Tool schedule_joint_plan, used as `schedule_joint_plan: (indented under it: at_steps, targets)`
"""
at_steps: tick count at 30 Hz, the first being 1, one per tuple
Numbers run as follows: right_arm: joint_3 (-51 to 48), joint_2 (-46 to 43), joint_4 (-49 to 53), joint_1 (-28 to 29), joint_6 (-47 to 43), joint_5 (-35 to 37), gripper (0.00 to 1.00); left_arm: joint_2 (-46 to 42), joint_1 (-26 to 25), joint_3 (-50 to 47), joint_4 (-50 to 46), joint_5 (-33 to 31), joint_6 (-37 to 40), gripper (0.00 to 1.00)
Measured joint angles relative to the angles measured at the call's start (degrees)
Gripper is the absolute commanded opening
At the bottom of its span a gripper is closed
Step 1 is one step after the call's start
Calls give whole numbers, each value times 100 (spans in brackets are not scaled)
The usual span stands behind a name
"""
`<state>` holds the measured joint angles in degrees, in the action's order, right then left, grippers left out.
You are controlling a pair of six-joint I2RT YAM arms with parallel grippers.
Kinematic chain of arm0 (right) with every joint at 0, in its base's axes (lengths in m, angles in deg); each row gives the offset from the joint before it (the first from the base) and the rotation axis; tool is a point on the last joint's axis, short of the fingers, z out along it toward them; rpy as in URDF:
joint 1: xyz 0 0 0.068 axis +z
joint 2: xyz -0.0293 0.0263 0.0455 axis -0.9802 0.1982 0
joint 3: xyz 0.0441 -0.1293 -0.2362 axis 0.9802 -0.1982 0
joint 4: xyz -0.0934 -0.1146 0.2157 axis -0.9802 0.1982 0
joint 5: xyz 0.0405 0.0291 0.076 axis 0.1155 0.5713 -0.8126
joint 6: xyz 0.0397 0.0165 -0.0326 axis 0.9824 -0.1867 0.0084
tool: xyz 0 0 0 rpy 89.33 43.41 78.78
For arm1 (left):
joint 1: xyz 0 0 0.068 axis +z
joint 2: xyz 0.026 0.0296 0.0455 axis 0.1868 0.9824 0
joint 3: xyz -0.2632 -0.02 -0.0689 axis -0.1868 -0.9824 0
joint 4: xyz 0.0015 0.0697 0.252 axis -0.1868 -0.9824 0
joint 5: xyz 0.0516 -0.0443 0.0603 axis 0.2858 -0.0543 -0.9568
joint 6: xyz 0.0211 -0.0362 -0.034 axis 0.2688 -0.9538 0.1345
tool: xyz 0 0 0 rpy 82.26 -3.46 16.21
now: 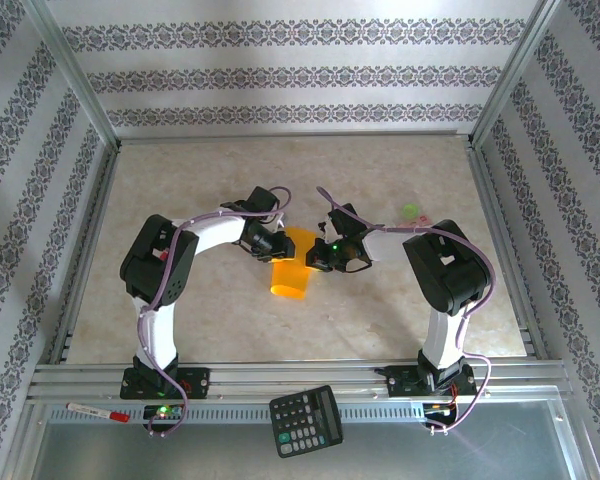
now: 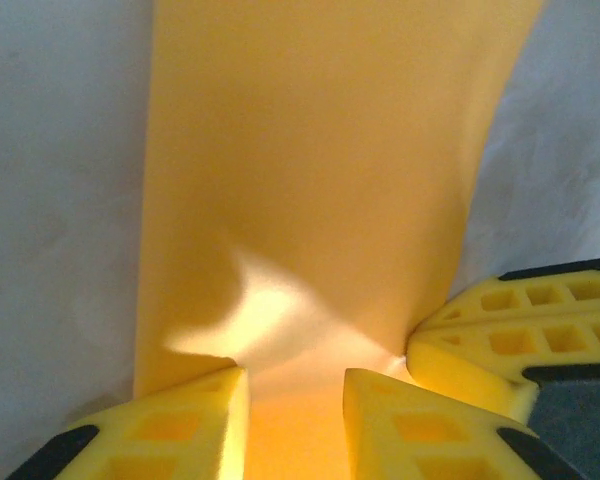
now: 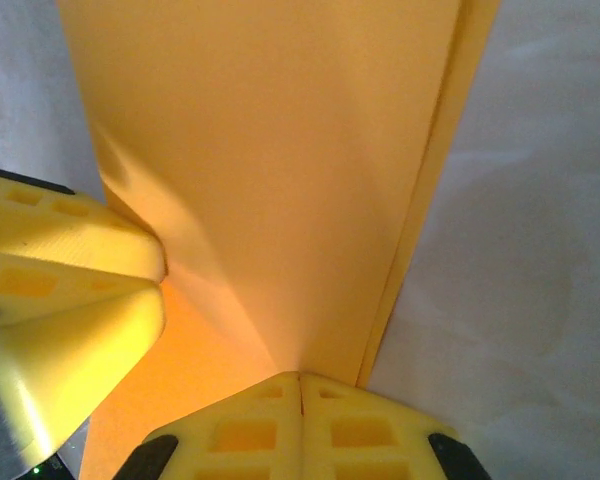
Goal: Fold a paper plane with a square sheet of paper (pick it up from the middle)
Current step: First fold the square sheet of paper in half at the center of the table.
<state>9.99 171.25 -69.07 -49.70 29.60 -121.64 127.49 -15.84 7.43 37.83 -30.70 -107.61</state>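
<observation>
Bare counter [image 1: 180,180] lies open at the left of the top view. At frame centre the left tool [image 1: 277,243] meets the sheet of paper [image 1: 292,272] from the left. Its wrist view shows its fingers [image 2: 170,435] spread, with the orange-yellow sheet running through the gap. The folded sheet sits between both tools, its lower edge curling down-frame. The right tool [image 1: 327,256] is pressed together, pinching the sheet's folded edge. Right of it the counter is bare again, up to a small green item [image 1: 410,211]
</observation>
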Motion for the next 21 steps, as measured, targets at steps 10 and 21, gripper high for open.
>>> schedule_joint_plan:
  at_steps: [10, 21]
  targets:
    - [0, -11, 2, 17, 0, 44, 3, -577, -68, -446, 7, 361, -131, 22]
    - [-2, -17, 2, 17, -20, 48, 2, -529, 50, -894, -68, 234, -127, 22]
